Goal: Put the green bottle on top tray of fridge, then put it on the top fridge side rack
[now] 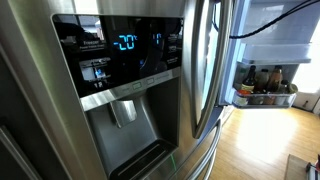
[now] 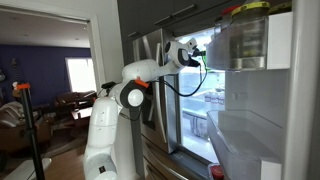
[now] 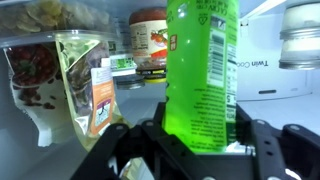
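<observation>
In the wrist view the green bottle [image 3: 200,70] stands upright and fills the middle of the frame, its printed label facing me. My gripper [image 3: 195,140] is shut on its lower part, with the black fingers on both sides. Fridge shelf contents lie behind it. In an exterior view my arm reaches into the open fridge [image 2: 160,60] at upper-shelf height, with the gripper [image 2: 190,52] inside; the bottle is too small to make out there. The steel fridge door [image 1: 60,110] with the lit dispenser panel [image 1: 125,45] fills an exterior view.
Behind the bottle are a jar of red sauce [image 3: 150,40], a clear bag of food [image 3: 75,70], the fridge's white back wall and another jar [image 3: 300,40]. The open door's top side rack [image 2: 250,60] holds a large jar [image 2: 245,30]. Dark bottles [image 1: 265,80] stand on a shelf.
</observation>
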### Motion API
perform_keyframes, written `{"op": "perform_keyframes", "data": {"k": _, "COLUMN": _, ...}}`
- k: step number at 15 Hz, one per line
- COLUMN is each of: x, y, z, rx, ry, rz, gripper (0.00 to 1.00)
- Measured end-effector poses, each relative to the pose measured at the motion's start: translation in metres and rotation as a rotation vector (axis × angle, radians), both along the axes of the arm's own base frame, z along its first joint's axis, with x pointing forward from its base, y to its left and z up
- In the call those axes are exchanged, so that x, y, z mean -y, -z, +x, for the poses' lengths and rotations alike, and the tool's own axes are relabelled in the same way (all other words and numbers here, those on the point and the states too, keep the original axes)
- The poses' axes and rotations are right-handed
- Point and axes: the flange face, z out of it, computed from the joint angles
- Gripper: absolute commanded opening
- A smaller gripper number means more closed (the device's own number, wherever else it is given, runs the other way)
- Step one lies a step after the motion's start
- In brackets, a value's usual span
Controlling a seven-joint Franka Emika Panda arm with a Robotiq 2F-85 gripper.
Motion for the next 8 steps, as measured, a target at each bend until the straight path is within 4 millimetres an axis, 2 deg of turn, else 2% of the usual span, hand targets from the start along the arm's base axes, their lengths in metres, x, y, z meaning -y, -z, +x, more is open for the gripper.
{"op": "perform_keyframes", "data": {"k": 8, "x": 0.007, "y": -0.008, "z": 0.014, "rx": -0.068, "ry": 0.067, "rz": -0.007, "gripper": 0.37}}
